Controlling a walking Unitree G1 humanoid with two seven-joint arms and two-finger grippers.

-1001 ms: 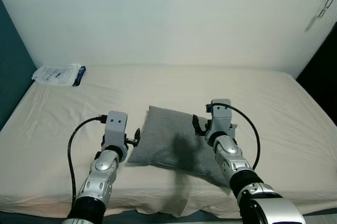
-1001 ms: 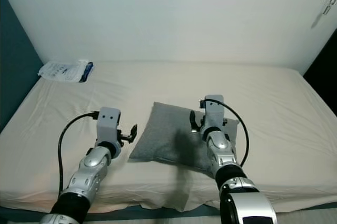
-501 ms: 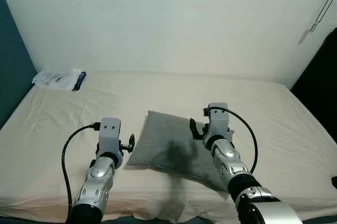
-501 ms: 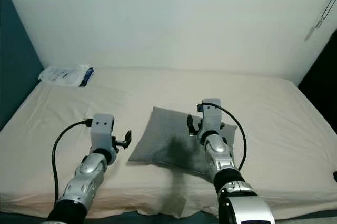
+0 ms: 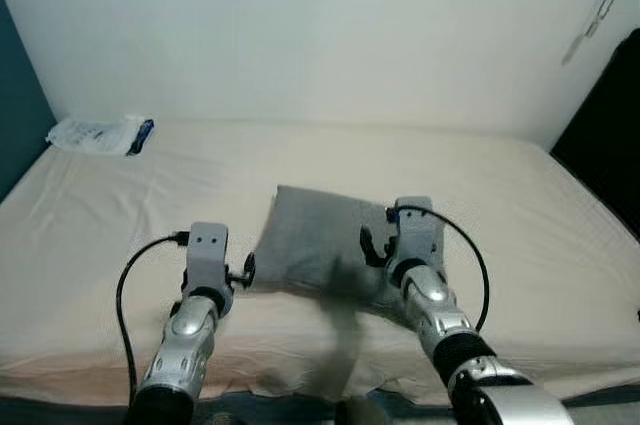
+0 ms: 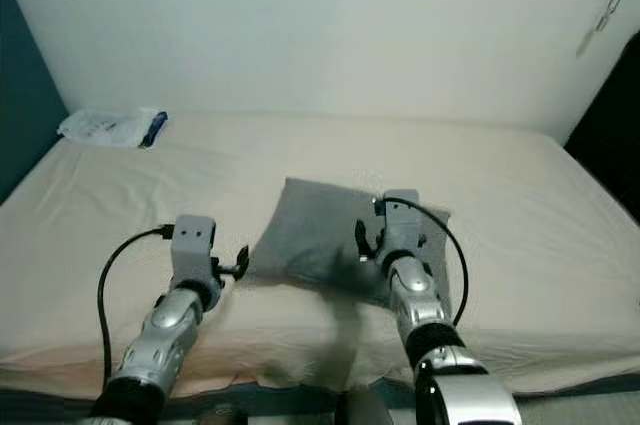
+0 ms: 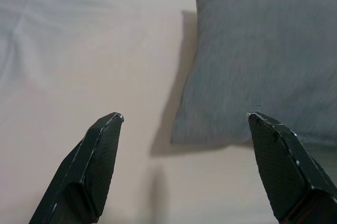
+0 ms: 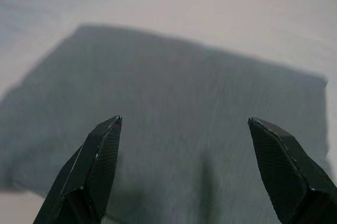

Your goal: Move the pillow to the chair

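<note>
Grey pillow flat on bed, near front edge. Left gripper spread wide, just beside pillow's left edge. Right gripper spread wide above pillow's right half. Likely bracketing for two-sided pickup.

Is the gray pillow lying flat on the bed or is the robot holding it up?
Lying flat. The gray pillow rests on the bed, its shadow tight beside it, and both grippers' jaws stand open, gripping nothing.

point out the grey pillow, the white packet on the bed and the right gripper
grey pillow [image 5: 310,240], left eye view, middle of its top face
white packet [image 5: 92,133], left eye view, its centre
right gripper [image 8: 184,168], right wrist view, midway between fingertips
</note>
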